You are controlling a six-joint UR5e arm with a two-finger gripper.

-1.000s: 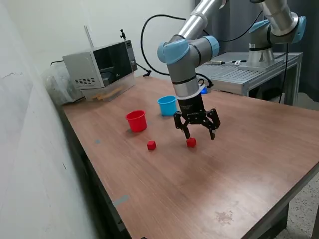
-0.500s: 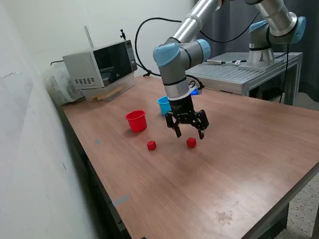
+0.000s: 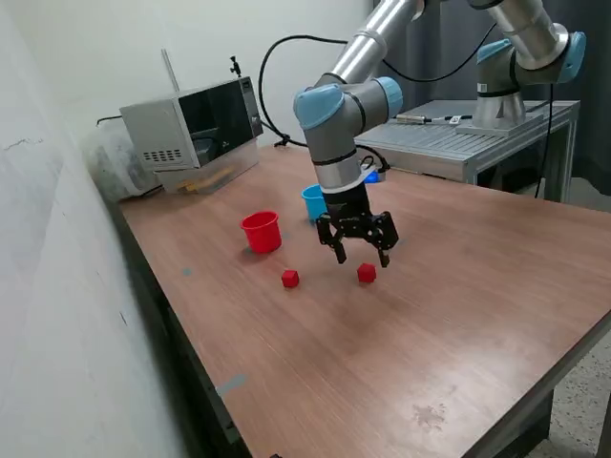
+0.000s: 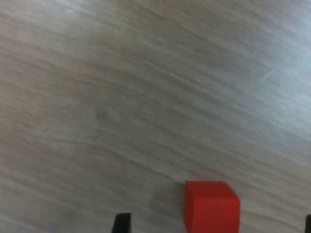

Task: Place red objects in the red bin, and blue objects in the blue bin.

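1. Two red cubes lie on the wooden table (image 3: 458,286): one red cube (image 3: 367,274) just below the gripper, the other red cube (image 3: 290,279) toward the exterior view's left, well apart from the first.
2. Cubes have no long axis. In the wrist view, the nearer cube (image 4: 212,206) sits flat, with its edges at a slant to the wood grain.
3. Gripper (image 3: 360,252) hangs above the table, fingers spread and pointing down, holding nothing. The cube beneath it is not touched.
4. Red cup (image 3: 261,232) stands upright, mouth up, beyond the left-hand cube.
5. Light-blue cup (image 3: 313,201) stands upright behind the arm, partly hidden by it. Its contents cannot be seen.
6. A small dark-blue object (image 3: 372,176) shows beyond the arm; its shape cannot be told.
7. Microwave oven (image 3: 196,121) stands at the far corner of the table.
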